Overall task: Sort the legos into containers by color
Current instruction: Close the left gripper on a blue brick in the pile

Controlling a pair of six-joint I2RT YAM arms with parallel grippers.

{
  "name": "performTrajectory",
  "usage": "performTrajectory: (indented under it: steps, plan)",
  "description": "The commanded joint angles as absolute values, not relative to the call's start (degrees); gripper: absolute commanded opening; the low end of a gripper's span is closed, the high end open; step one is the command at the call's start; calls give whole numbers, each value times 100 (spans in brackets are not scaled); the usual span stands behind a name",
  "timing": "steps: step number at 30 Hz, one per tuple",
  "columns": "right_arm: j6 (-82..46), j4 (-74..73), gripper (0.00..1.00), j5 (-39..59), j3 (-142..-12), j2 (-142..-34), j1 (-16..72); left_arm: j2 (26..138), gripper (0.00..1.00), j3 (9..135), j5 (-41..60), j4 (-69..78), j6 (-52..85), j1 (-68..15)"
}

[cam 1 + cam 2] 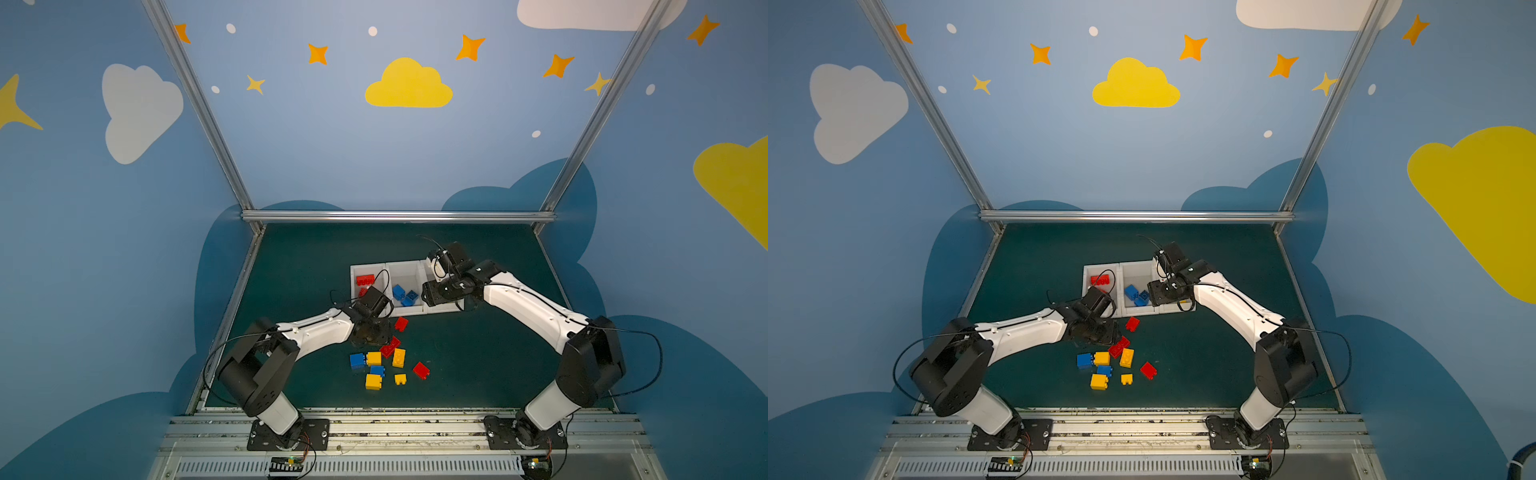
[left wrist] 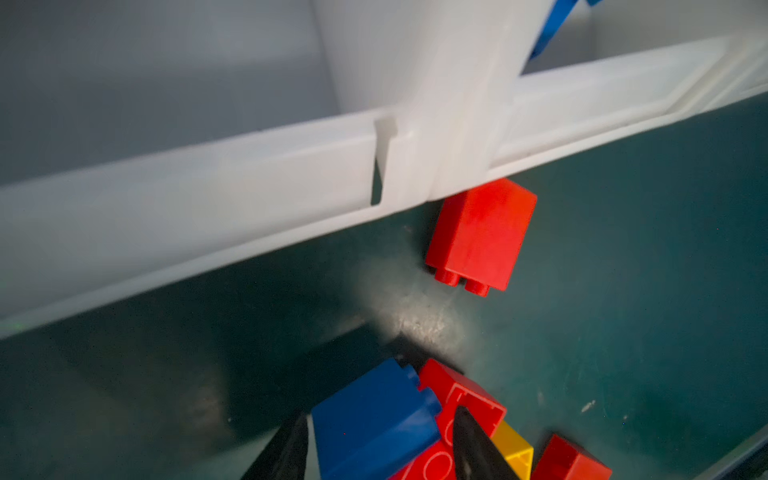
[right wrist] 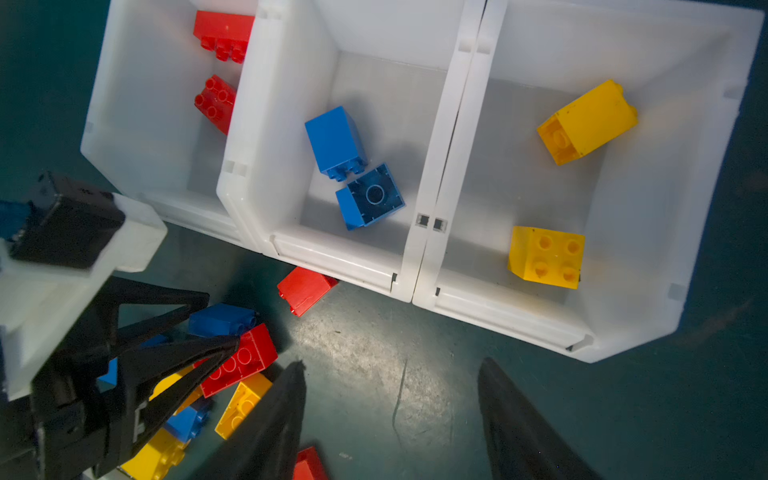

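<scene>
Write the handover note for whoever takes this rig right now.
Left gripper: fingers straddle a blue brick in the pile; grip unconfirmed.
Right gripper: open, empty, hovering above the table.
Done: two bricks each in the red bin, blue bin and yellow bin.
Left: the mixed pile, plus a red brick at the blue bin's front.

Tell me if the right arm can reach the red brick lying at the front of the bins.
Probably yes. The right tool hangs open and empty near the red brick, with bare mat between; the left tool is busy at the pile beside it.
</scene>
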State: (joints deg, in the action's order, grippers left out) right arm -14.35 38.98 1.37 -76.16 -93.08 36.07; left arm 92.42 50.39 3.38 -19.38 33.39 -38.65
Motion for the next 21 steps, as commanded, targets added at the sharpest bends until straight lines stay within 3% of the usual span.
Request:
performTrajectory:
  steps: [1,21]
  plan:
    - [-1433,3920,66,176,-7693,-9360,3569,9351,54,5190,199,-2060,3212,-3867]
    - [-1433,3920,66,185,-7689,-9414,3561,9227,42,5159,-114,-2193,3109,-3806]
